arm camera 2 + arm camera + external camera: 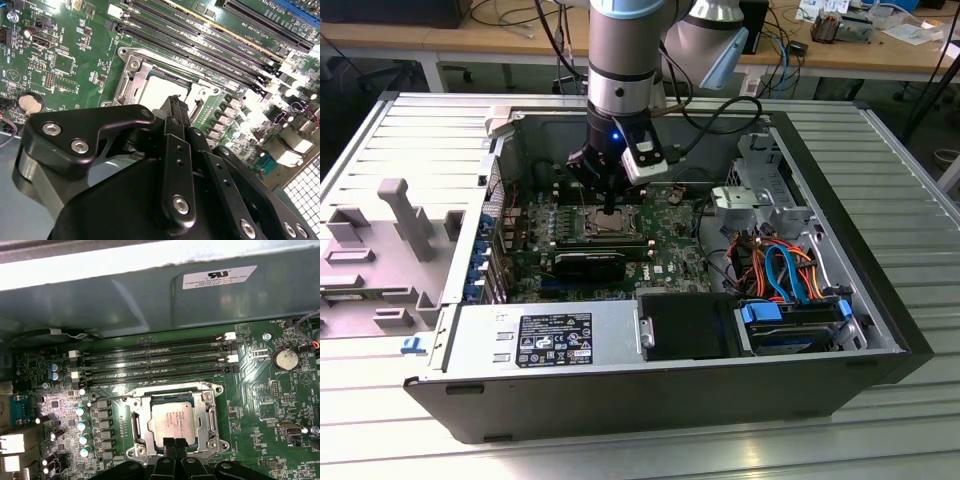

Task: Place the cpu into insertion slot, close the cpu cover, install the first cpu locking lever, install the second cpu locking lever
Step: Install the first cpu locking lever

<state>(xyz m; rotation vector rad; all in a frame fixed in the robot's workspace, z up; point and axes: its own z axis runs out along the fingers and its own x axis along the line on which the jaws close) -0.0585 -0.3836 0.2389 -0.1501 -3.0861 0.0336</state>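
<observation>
Jaws together, gripper tips just above the cpu, seated in the slot under the closed cover.

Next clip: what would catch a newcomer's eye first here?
The black end effector reaching down into the open computer case, its fingertips together right at the edge of the cpu. The chip sits in the insertion slot with the cpu cover framing it, beside the long black memory slots.
</observation>
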